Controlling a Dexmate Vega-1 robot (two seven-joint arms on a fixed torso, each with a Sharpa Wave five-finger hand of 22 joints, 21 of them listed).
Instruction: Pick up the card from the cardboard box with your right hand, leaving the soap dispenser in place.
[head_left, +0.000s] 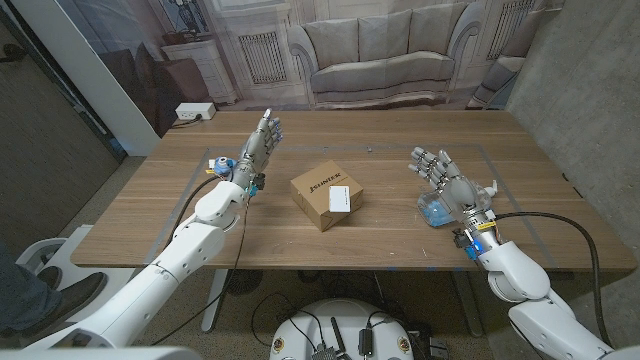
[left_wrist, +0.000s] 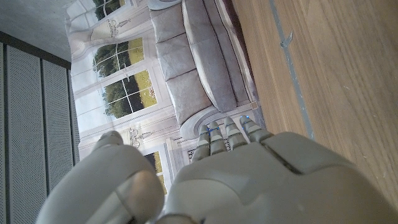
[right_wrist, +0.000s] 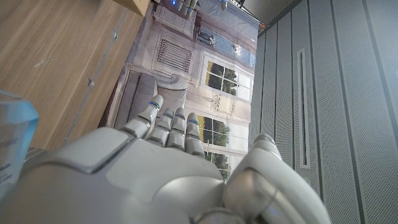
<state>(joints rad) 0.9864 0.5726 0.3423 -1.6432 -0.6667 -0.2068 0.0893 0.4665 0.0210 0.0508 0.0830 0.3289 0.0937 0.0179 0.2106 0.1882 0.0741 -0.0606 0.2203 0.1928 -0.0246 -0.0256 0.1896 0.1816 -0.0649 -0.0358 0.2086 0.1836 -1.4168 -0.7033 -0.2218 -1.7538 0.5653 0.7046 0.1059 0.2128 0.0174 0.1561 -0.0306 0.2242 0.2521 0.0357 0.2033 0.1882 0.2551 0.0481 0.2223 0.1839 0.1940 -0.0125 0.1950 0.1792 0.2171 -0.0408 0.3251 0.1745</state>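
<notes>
Plainly, the card (head_left: 339, 198) lay on top of the closed cardboard box (head_left: 325, 197) at mid-table; it looked thin, light and stiff, best pinched by an overhanging edge. Both the right hand (head_left: 442, 172) and left hand (head_left: 262, 141) hovered released, fingers spread. The soap dispenser (head_left: 436, 211) sat beside the right hand.

White card (head_left: 339, 199) atop brown cardboard box (head_left: 318, 190) mid-table; blue soap dispenser (head_left: 437, 211) well apart
</notes>
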